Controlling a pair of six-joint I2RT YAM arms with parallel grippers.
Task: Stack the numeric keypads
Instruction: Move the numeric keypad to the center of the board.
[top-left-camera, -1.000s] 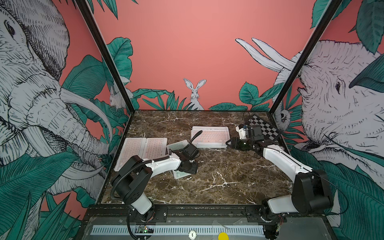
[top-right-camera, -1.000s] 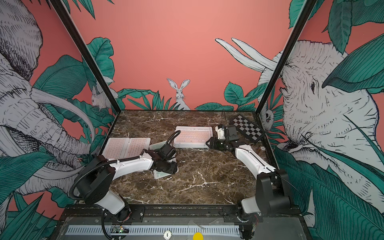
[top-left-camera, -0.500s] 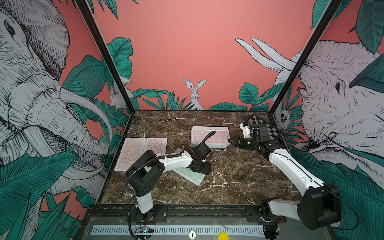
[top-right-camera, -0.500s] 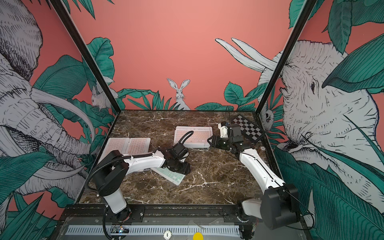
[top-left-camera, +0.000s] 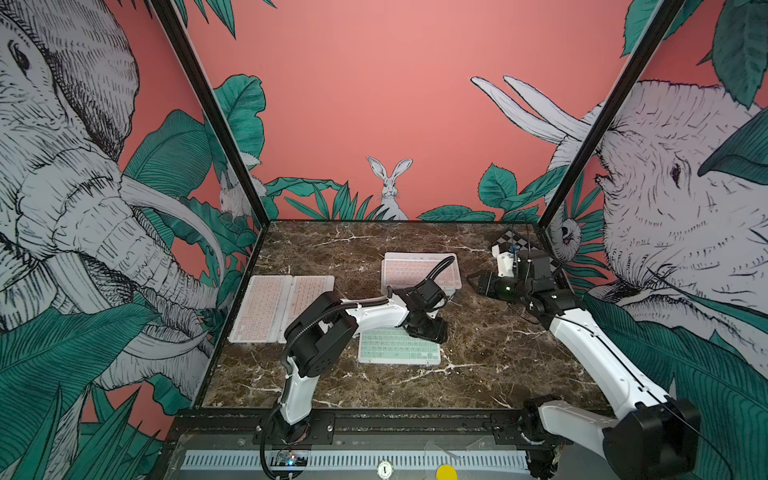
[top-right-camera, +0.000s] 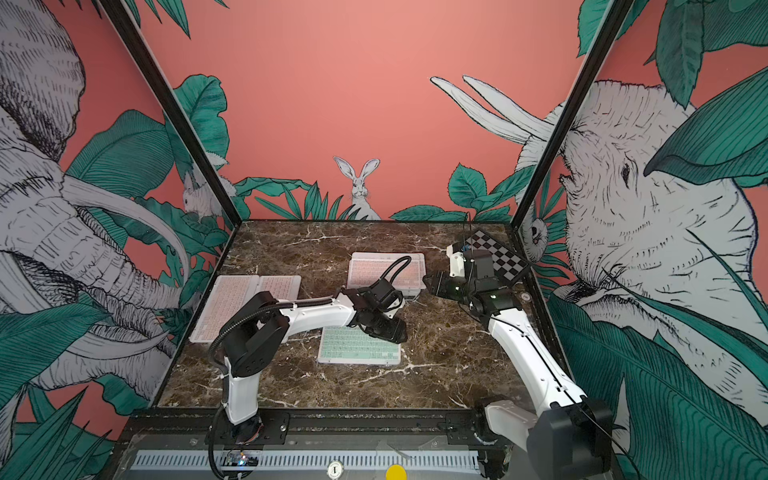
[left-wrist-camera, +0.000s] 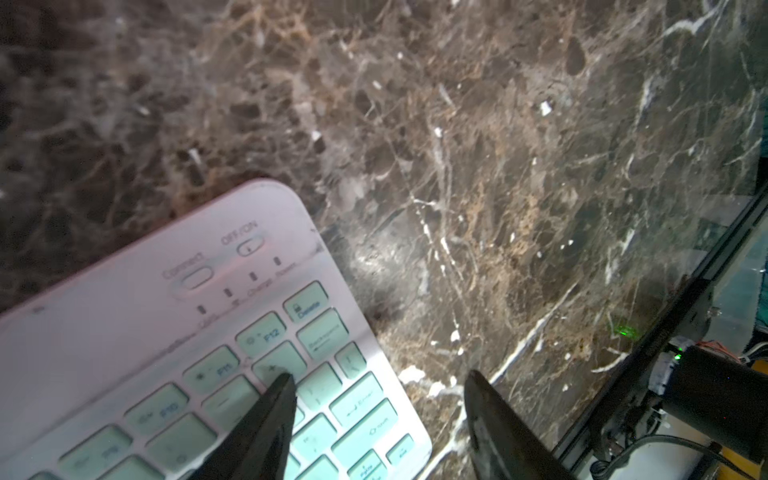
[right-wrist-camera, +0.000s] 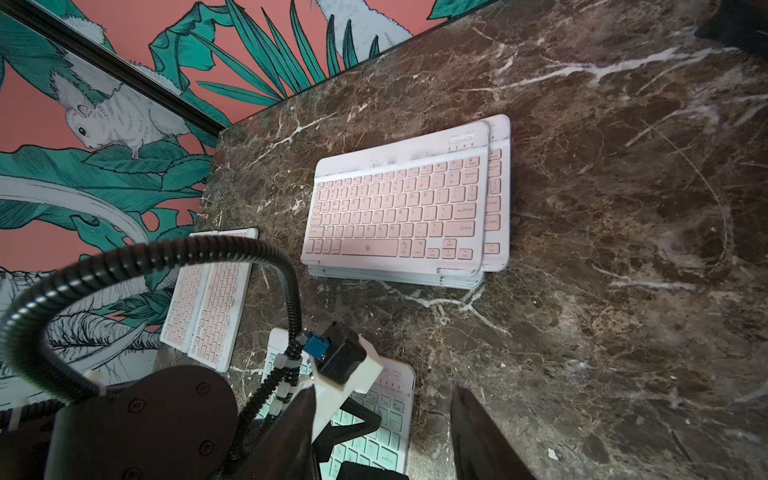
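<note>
Left fingers (left-wrist-camera: 266, 428), parted and empty, straddle an edge of the mint keypad (left-wrist-camera: 124, 332), clear only from the wrist; right fingers (right-wrist-camera: 478, 436), at two o'clock, also parted and empty, but high above the table.

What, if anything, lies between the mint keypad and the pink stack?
Nothing visible: bare marble table separates the mint keypad from the pink stack. Only the left arm reaches over that gap.

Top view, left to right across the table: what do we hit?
pink keypad by the wall → second pink keypad beside it → mint-keyed keypad → right gripper → checkered board. Left out: the pink stack, which overlaps the mint one sideways.
</note>
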